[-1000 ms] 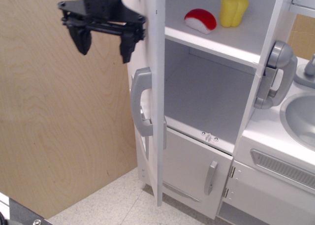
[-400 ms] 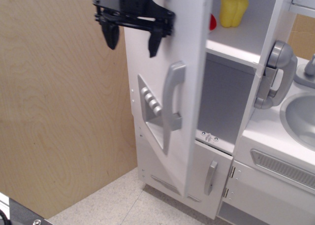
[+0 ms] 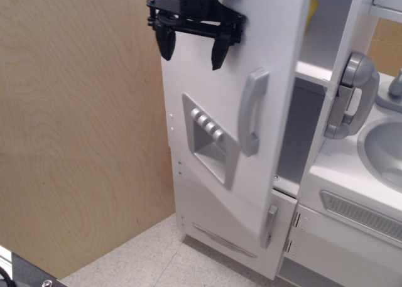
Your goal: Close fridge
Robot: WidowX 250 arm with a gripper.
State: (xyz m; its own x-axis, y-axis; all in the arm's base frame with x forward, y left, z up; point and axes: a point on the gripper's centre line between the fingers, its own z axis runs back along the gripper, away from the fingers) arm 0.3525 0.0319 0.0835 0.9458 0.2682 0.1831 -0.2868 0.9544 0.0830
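Observation:
The white toy fridge's big door (image 3: 213, 98) stands partly swung in, with a narrow gap left at its right edge. Its long grey handle (image 3: 251, 111) and grey dispenser panel (image 3: 210, 146) with buttons face me. My black gripper (image 3: 193, 50) is open and empty, fingers pointing down, against the upper front of the door, above and left of the handle. A sliver of the white shelf (image 3: 312, 70) inside shows past the door's edge.
A wooden wall panel (image 3: 75, 130) fills the left. A grey toy phone (image 3: 352, 95) hangs right of the fridge. A sink (image 3: 383, 149) and a white cabinet with a grey vent (image 3: 361, 215) sit at right. A small lower door with a short handle (image 3: 270, 227) is below.
The fridge door has swung from wide open, edge-on, to mostly shut, hiding the food on the shelf. My gripper has moved right and slightly down with it.

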